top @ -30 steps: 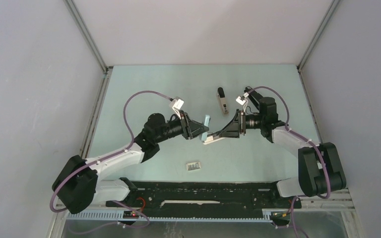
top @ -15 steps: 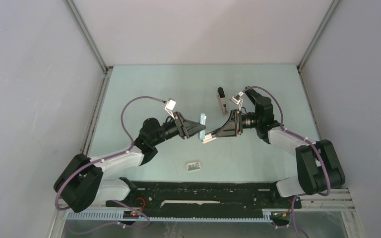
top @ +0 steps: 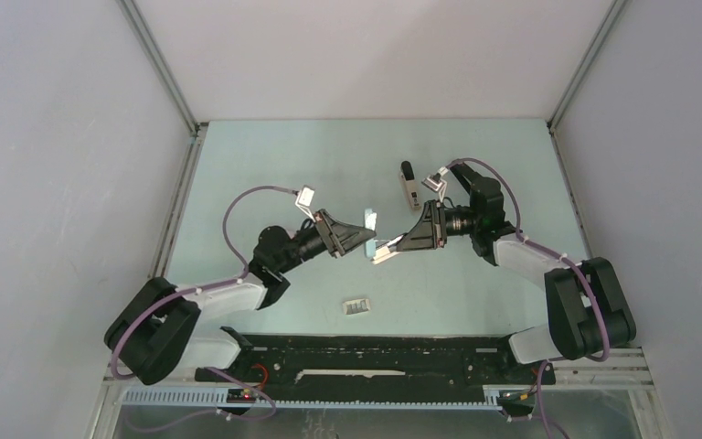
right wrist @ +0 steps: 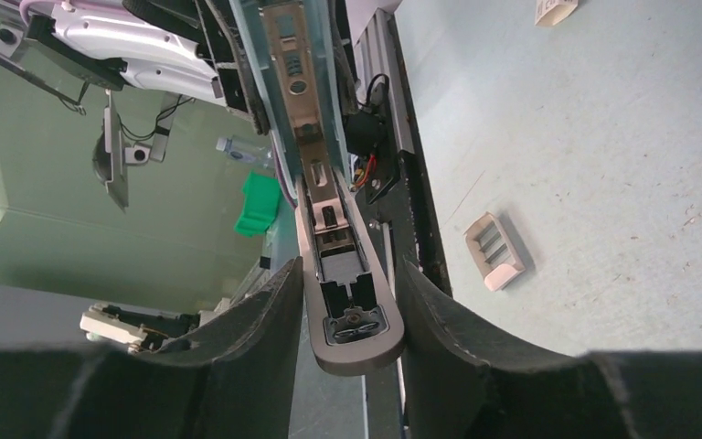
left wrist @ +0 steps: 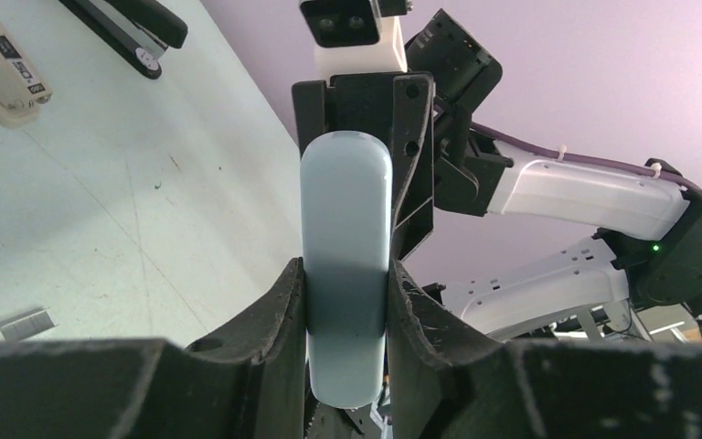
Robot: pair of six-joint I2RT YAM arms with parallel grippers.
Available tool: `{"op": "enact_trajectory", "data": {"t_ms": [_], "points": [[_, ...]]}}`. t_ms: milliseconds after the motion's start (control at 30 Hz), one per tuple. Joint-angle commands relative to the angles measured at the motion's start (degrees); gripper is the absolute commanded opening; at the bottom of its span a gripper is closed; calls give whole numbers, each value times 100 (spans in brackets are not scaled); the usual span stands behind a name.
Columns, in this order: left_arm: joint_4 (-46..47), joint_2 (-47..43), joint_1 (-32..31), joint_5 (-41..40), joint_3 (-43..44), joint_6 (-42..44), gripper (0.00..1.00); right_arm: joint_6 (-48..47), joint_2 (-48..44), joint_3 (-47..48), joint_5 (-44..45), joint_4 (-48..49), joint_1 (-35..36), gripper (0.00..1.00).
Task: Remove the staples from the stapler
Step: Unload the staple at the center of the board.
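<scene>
1. Two grippers meet above the middle of the pale green table (top: 274, 155). Between them they hold one light-blue plastic stapler (top: 371, 219), which is swung open at its hinge and lifted clear of the surface.
2. The left gripper (top: 362, 235) is clamped on the stapler's rounded blue top cover. In the left wrist view both black fingers (left wrist: 270, 320) press against the cover's sides, and the cover rises straight up between them.
3. The right gripper (top: 393, 245) is closed around the stapler's lower half, a long grey-rimmed base. In the right wrist view its fingers (right wrist: 265, 320) lie against both long edges near the rounded end, and no gap shows on either side.
4. The right wrist view looks into the opened stapler. A metal channel runs along the base away from the camera, and beyond it is the underside of the blue cover with its metal plate. Whether any staples sit in that channel cannot be told.
5. A small pale pinkish block with slots (top: 357, 306) lies flat on the table between the stapler and the arm bases. It is well apart from both grippers.
6. A beige stapler (top: 412, 194) and a black stapler (top: 406, 170) lie close together on the table, on the far side of the right gripper.
</scene>
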Motion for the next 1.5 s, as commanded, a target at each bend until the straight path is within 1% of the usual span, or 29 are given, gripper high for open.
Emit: {"op": "enact_trajectory", "data": {"t_ms": [0, 67, 200, 367, 467, 533, 600, 667, 867, 1033, 1167, 1300, 1400, 1467], "points": [[771, 94, 71, -173, -215, -416, 0, 96, -74, -19, 10, 124, 44, 44], [920, 187, 115, -346, -320, -655, 0, 97, -31, -37, 84, 63, 52, 36], [1525, 547, 192, -968, -634, -1398, 0, 242, 167, -143, 253, 107, 100, 26], [2392, 1513, 217, -1320, -699, -2505, 0, 631, 600, -283, 530, 376, 181, 20], [2835, 1992, 226, -1553, -664, -2955, 0, 834, 864, -358, 779, 368, 179, 19], [2855, 2166, 270, -1754, -645, -3154, 0, 986, 948, -450, 1054, 307, 142, 18], [2856, 2314, 307, -2041, -643, -3404, 0, 1109, 988, -513, 1412, 36, 80, 16], [2860, 2509, 330, -2315, -616, -3766, 0, 1479, 1086, -657, 1610, 175, 12, 15], [2865, 3190, 331, -2419, -257, -4402, 0, 2166, 1510, -742, 1670, 463, -14, 11], [2852, 3134, 334, -3195, -600, -4599, 0, 2733, 1445, -1026, 1689, 1128, -103, 10], [2834, 3151, 295, -3591, -757, -4844, 0, 2757, 1339, -1155, 1869, 1153, 13, 11], [2814, 3359, 75, -3931, -764, -5240, 0, 2606, 1387, -1263, 2231, 938, 146, 10], [2812, 3409, -135, -4432, -898, -5530, 0, 2538, 1480, -1362, 2513, 778, 142, 7], [2740, 3341, -317, -4856, -1002, -5658, 0, 2620, 1567, -1466, 2622, 872, 106, 6]]}}
